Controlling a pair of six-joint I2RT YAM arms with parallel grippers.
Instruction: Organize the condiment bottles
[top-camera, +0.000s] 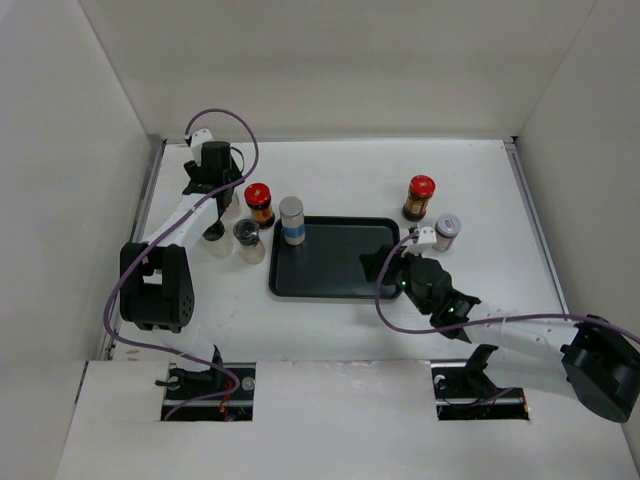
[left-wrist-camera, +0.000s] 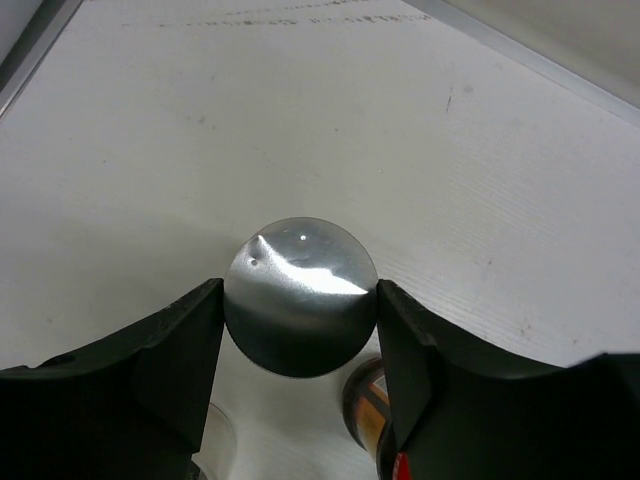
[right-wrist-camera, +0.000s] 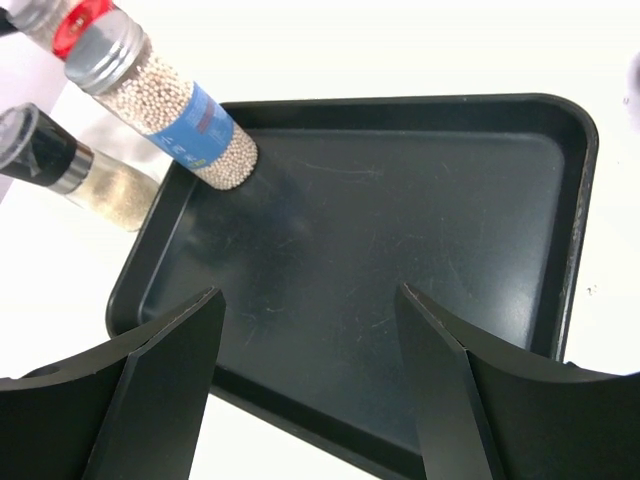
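- One silver-capped cylinder (left-wrist-camera: 300, 300) was clamped at its cap between the fingers (left-wrist-camera: 185, 345) of the left gripper (left-wrist-camera: 300, 292), over the far left part of the table (top-camera: 330, 170). In the top view it was hidden beneath that arm.
- Close under the held cap, part of a dark jar (left-wrist-camera: 362, 400) was seen just beside one finger; which jar it was could not be told.
- A red-lidded jar (top-camera: 259, 203), a black-capped bottle (top-camera: 246, 236) and a clear shaker (top-camera: 218, 243) were crowded together on the table near the left arm, between it and the black tray (top-camera: 335, 285).
- A second cylinder (top-camera: 291, 220), blue-labelled and filled with pale beads, was stood upright in the tray's far left corner.
- Another red-lidded jar (top-camera: 420, 197) and a silvery-lidded jar (top-camera: 447, 231) were placed near each other on the table, beyond the tray's far right corner.
- The right gripper (right-wrist-camera: 310, 292) was held over the tray's right part with its jaws apart; only the tray floor was seen between them.
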